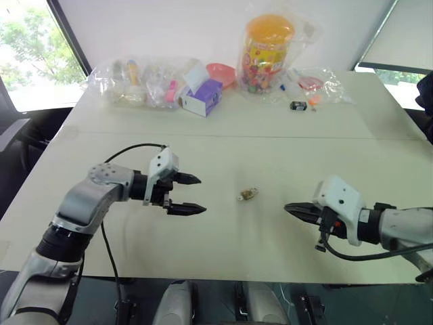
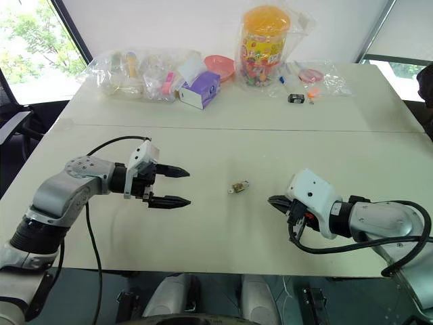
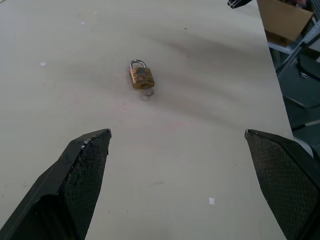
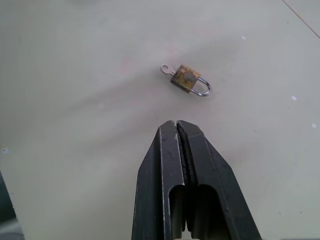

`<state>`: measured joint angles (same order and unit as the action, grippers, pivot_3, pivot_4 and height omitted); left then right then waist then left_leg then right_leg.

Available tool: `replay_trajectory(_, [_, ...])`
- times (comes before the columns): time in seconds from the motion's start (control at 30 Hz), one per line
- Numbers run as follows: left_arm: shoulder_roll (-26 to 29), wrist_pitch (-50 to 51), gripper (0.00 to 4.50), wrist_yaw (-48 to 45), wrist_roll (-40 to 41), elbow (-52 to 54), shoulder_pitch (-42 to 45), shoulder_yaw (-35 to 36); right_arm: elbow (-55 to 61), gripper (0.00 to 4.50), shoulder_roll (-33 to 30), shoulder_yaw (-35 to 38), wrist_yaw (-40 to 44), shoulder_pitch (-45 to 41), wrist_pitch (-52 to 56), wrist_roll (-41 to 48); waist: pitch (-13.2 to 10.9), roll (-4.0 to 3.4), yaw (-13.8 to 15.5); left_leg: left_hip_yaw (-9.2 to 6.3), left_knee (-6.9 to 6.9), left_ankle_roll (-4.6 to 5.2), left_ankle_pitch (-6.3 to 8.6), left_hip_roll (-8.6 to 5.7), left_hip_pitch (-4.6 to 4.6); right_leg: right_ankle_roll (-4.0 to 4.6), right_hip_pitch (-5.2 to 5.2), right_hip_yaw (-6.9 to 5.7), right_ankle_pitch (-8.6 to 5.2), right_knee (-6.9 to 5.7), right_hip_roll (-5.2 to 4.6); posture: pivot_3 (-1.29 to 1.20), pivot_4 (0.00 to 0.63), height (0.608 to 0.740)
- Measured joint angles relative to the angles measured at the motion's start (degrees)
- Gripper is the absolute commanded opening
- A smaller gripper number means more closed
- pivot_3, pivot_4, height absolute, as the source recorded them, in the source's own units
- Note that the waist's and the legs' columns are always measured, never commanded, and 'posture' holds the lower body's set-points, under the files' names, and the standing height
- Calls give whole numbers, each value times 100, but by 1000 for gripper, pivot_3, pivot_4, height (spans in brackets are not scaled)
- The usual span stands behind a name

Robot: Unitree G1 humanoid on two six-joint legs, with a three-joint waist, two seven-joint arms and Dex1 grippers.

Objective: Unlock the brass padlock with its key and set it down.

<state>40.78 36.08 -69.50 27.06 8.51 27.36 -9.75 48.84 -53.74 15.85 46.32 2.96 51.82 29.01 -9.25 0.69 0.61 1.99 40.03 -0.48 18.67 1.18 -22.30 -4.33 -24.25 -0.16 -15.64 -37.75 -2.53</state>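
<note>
Seemingly the task is sitting at its opening step, nothing yet being grasped; the tiny golden-brass padlock point(image 3: 141, 77) with its silvery shackle is lying flat on the pale bench point(image 1: 223, 223), a small key loop sticking out of its body, between the two grippers and well apart from both; the left gripper point(image 1: 187, 194) is hovering to its left with fingers point(image 3: 82, 165) spread wide and released; the right gripper point(image 4: 179, 131) is hovering to its right, fingers clenched on nothing; next, I judge, one gripper needs to be steadying the lock body while the other is pinching the key.
</note>
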Motion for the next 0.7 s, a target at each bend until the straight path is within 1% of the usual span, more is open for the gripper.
replay_trajectory(0.27, [-85, 214, 4474, -15, 289, 62, 31, 44, 0, 0, -125, -1, -95, -20, 7, 57, -1, 1, 8, 0, 1, 0, 0, -2, -2, 0, 0, 0, 0, 1, -2, 0, 150, 740])
replay_trajectory(0.5, [-172, 187, 4474, 116, 287, -10, 190, 51, -63, 0, -208, -153, -115, -158, -44, 54, -1, 1, 1, 0, 1, 0, 0, -1, -1, 0, 0, 0, 0, 1, 0, 0, 150, 740])
replay_trajectory(0.7, [-196, 106, 4474, 128, 257, -9, 113, 48, -284, 0, -251, -259, -112, -198, -317, -71, -1, 2, -1, 0, 1, 0, 0, -1, -1, 0, 0, 1, 0, 2, 0, 0, 150, 740])
